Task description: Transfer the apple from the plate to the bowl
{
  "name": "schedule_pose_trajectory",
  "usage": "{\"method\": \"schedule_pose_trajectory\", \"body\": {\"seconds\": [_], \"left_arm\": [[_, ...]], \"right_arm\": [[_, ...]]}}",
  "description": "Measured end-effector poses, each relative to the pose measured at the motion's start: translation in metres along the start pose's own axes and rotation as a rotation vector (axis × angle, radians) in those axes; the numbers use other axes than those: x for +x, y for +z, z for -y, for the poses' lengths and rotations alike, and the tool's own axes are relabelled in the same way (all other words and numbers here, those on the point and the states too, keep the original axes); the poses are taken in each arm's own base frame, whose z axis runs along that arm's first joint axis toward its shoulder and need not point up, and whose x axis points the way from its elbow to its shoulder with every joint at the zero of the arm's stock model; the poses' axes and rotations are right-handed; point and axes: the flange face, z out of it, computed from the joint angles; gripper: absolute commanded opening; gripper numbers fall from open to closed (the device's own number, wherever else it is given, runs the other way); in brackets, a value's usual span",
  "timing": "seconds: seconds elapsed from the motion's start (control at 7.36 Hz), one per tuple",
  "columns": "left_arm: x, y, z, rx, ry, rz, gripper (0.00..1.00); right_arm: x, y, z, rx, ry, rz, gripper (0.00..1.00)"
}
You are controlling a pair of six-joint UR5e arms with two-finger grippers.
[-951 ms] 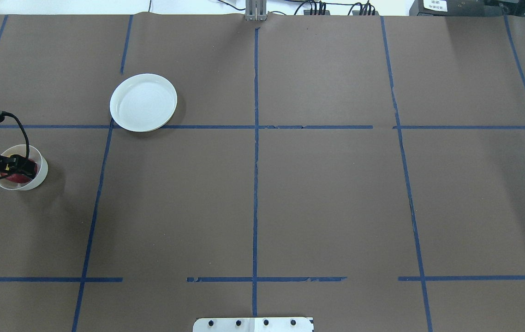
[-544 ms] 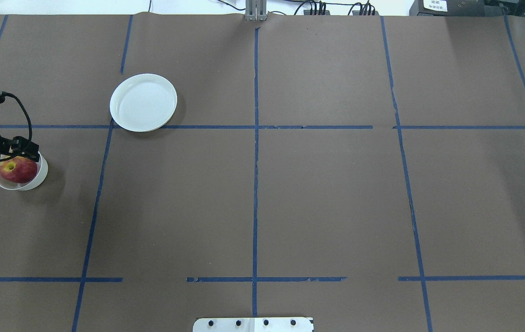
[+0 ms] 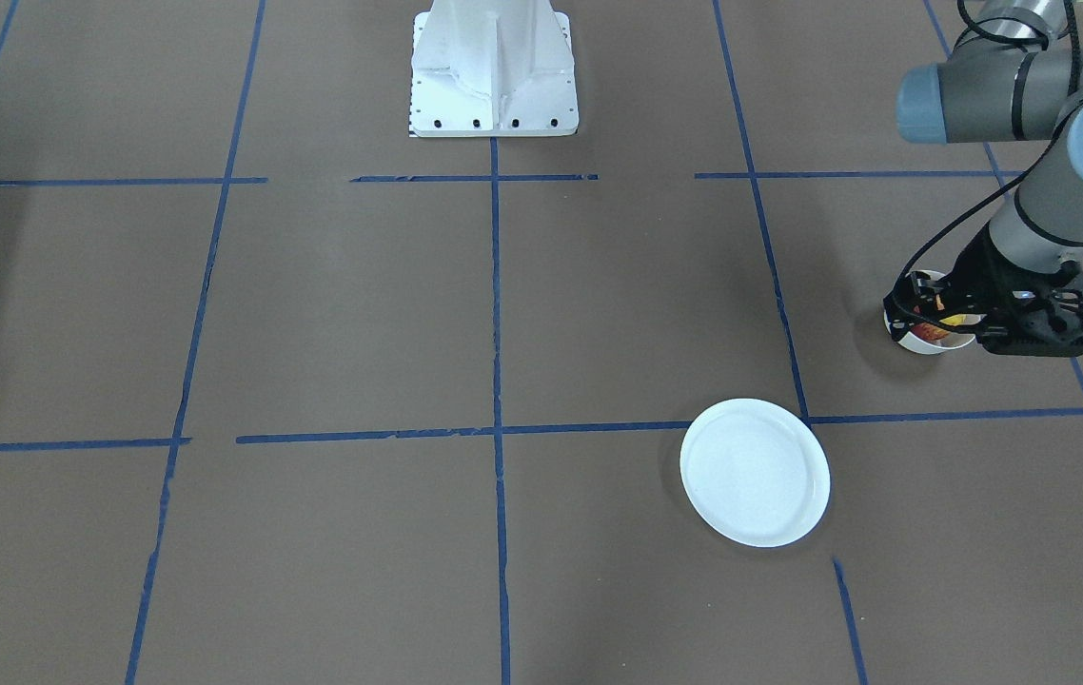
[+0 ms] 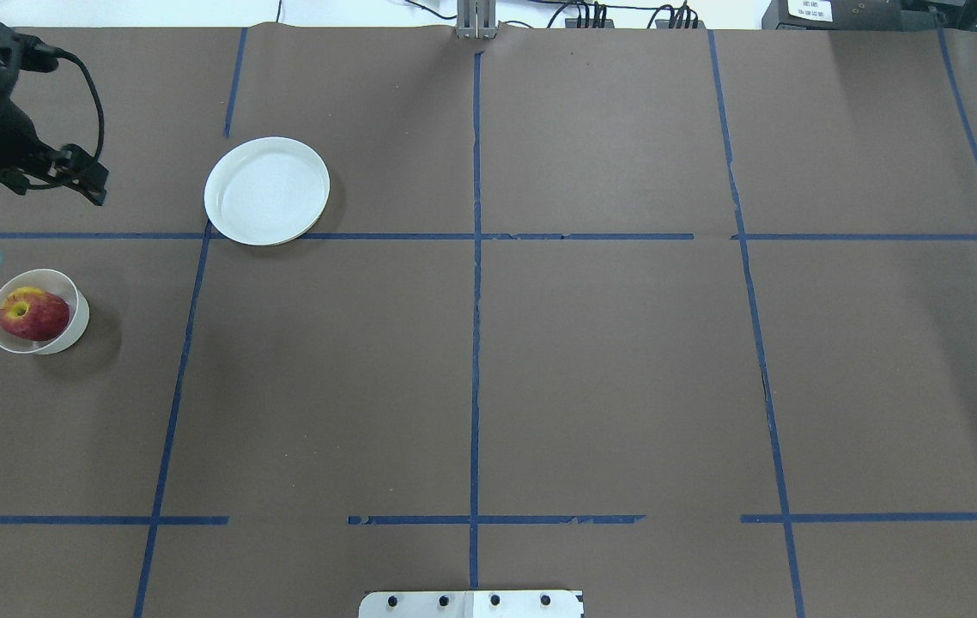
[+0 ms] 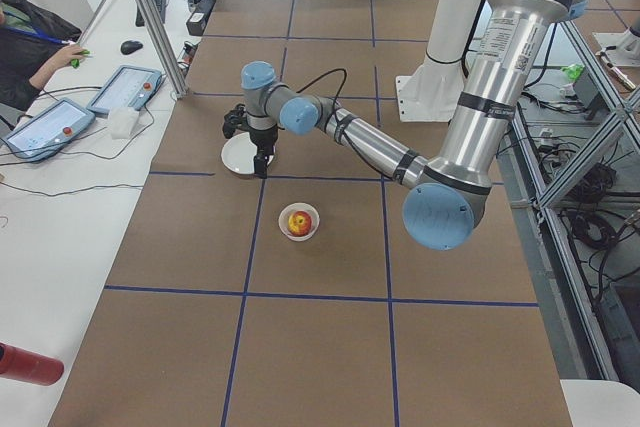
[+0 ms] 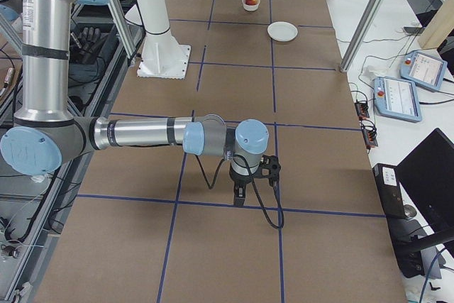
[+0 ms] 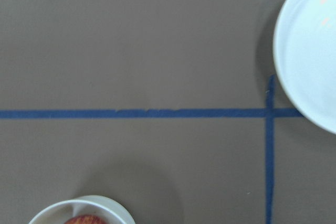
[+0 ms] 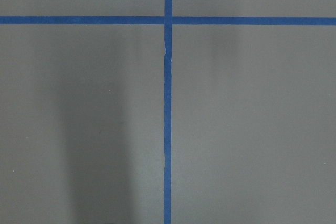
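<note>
The red and yellow apple (image 4: 33, 316) lies in the small cream bowl (image 4: 79, 330) at the table's left edge. The white plate (image 4: 267, 190) stands bare farther back and to the right. My left gripper (image 4: 90, 183) is raised, empty and open, away from the bowl and left of the plate. The left wrist view shows the bowl's rim (image 7: 84, 205) with the apple's top (image 7: 86, 219) at its bottom edge and the plate (image 7: 310, 51) at its right. My right gripper (image 6: 241, 193) shows only in the exterior right view, raised over bare table; I cannot tell its state.
Brown paper with blue tape lines (image 4: 476, 257) covers the table. The robot's white base (image 3: 494, 67) stands at the near middle edge. Tablets (image 5: 120, 92) and an operator's hand lie on the side bench beyond the table.
My left gripper has let go of the apple, which now rests in the bowl. The gripper has risen and drawn away toward the back of the table.
</note>
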Motion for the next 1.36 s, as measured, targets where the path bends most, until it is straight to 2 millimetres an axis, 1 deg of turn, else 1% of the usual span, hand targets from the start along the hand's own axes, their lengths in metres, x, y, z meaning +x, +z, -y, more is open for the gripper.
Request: {"method": "schedule_pose_trajectory", "body": {"seconds": [0.14,0.27,0.41,0.54,0.68,0.82,0.95,1.09,1.22,1.36], "left_arm": [[-0.034,-0.022,0.003,0.014,0.054,0.001,1.00],[-0.072,-0.036,-0.001,0.018,0.074,-0.003,1.00],[-0.114,-0.043,-0.009,0.019,0.061,0.006,1.00],[-0.165,-0.042,-0.020,0.007,0.051,0.021,1.00],[-0.221,-0.035,-0.033,-0.018,0.051,0.033,1.00],[-0.273,-0.027,-0.044,-0.041,0.060,0.040,1.00],[-0.318,-0.018,-0.059,-0.061,0.074,0.034,1.00],[-0.347,-0.008,-0.078,-0.075,0.075,0.011,1.00],[-0.362,0.002,-0.097,-0.080,0.067,-0.022,1.00],[-0.369,0.011,-0.112,-0.082,0.052,-0.058,1.00]], "right_arm": [[0.000,0.000,0.000,0.000,0.000,0.000,1.00],[0.000,0.000,0.000,0.000,0.000,0.000,1.00],[0.000,0.000,0.000,0.000,0.000,0.000,1.00],[0.000,0.000,0.000,-0.001,0.000,0.000,1.00],[0.000,0.000,0.000,-0.001,0.000,0.000,1.00],[0.000,0.000,0.000,0.000,0.000,0.000,1.00],[0.000,0.000,0.000,0.000,0.001,0.000,1.00],[0.000,0.000,0.000,0.000,0.001,0.000,1.00],[0.000,0.000,0.000,0.000,0.001,0.000,1.00],[0.000,0.000,0.000,0.000,0.001,0.000,1.00]]}}
